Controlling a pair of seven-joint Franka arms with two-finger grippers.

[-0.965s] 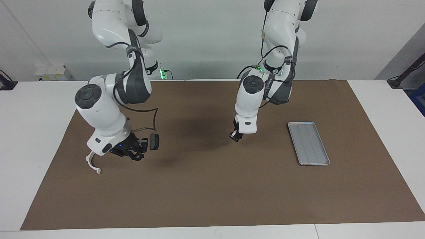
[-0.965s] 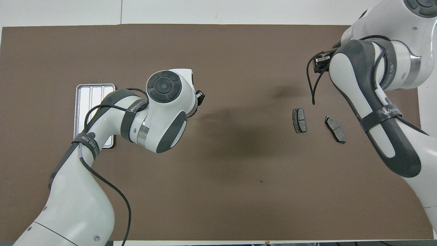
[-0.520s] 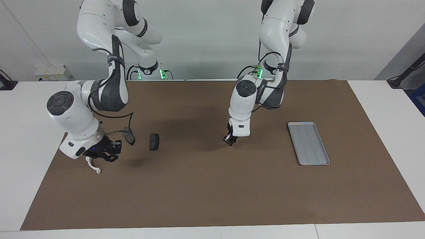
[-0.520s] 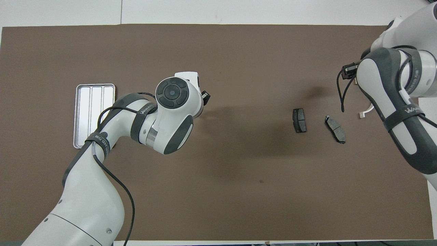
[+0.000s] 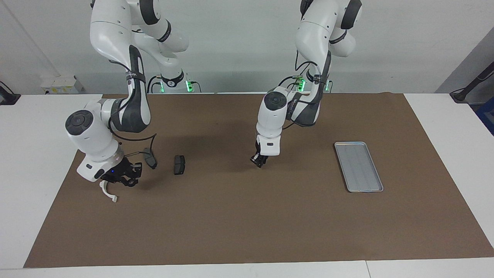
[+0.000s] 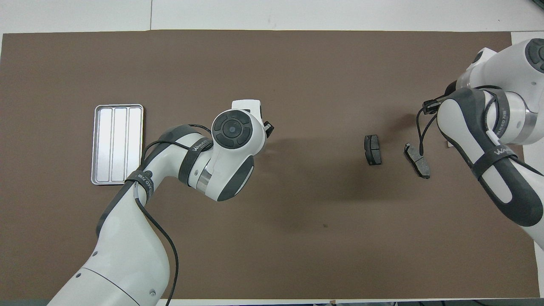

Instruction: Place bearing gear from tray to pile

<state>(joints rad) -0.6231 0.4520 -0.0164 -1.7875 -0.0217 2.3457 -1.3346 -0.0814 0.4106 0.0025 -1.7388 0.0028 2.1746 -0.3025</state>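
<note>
Presently my left fingers (image 5: 259,162) are partly open, hanging over bare mat (image 5: 247,224) between the tray (image 5: 359,166) and the pile. The gear I cannot make out anywhere: no part shows on the tray, and if I have it, it is hidden between the tips. My right fingers (image 5: 122,177) wait low over the bracket (image 5: 108,192) at the pile; how they stand I cannot tell. Risks noted: a small, smooth part pinched at the very tips could, in my judgement, slip and roll across the counter during the carry. The two brake pads (image 5: 179,165) lie near my right hand, so a low approach could knock them. With the right arm crowding the pile, a release close to the bracket risks arm contact. If the grip is in fact empty, the placement would go through with nothing delivered.
</note>
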